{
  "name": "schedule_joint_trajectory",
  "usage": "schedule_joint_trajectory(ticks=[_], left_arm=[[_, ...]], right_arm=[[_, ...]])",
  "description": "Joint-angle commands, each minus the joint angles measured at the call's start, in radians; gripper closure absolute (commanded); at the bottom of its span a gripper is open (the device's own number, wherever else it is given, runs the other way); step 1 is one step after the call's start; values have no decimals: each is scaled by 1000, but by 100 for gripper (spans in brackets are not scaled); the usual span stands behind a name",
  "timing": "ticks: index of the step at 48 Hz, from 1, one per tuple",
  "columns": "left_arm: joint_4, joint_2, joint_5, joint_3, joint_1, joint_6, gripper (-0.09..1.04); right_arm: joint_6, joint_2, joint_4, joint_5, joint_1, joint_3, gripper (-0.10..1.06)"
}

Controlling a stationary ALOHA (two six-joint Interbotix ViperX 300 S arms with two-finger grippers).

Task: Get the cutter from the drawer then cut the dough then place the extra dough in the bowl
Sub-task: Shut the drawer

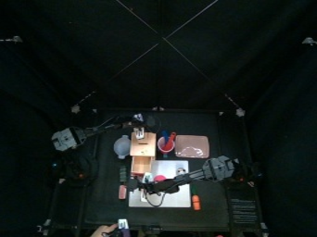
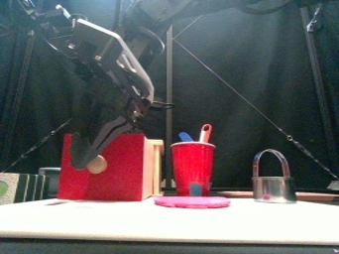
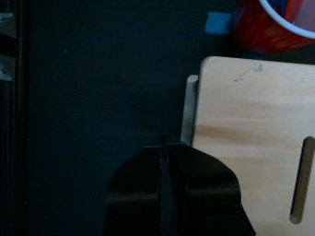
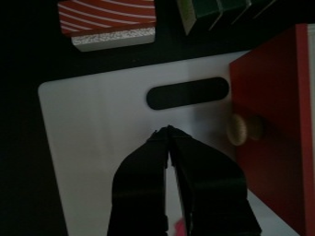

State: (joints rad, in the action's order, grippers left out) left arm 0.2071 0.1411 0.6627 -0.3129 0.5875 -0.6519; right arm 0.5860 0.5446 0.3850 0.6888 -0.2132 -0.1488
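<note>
Item: cutter (image 2: 272, 179), round metal with a wire handle. It stands upright on the white cutting board, outside the drawer, near the board's far corner, with the red cup (image 2: 192, 164) beyond the board. Item: dough (image 2: 192, 201), flat and pink, lying on the white cutting board (image 4: 99, 138); a pink sliver under the right fingers (image 4: 161, 143) is probably its edge. Right fingers: pressed together and holding nothing. They hover over the board with the red drawer front (image 4: 281, 111) alongside and its pale knob (image 4: 244, 129) just beside the tips; no contact with the knob is discernible. Left fingers (image 3: 157, 159): also together and empty, at a corner of the wooden box (image 3: 252, 129); whether they touch its top cannot be told. Item: blue-grey bowl (image 1: 121, 146), near the left fingers, beside the box. Step in hand, as judged: with the cutter already out, the open drawer must now be pushed shut. Handling notes for the cutter, after that: part the right fingers well before reaching. Pinch the wire handle at the crown of its arch so the ring hangs level. Carry it clear of the cup, set it square over the dough's middle, and press straight down without twisting. The board looks light, so the left fingers might steady it. Risk: a lopsided grip would tilt the ring and cut only one side.
</note>
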Motion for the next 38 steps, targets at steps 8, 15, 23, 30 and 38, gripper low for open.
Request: schedule_joint_trajectory(ticks=[8,15,23,30,38], left_arm=[[-5,-2,-17,6,2,0,50],[-6,-2,-29,-6,2,-2,50],[-11,-2,-37,-14,2,-3,50],[-11,-2,-41,-14,3,-6,50],[-11,0,-46,-15,3,-6,50]], right_arm=[[2,-14,28,17,34,-44,75],[0,-12,31,38,51,-44,75],[-2,-12,48,67,57,-46,75],[-2,-12,72,92,57,-46,75],[-2,-12,86,98,64,-46,75]])
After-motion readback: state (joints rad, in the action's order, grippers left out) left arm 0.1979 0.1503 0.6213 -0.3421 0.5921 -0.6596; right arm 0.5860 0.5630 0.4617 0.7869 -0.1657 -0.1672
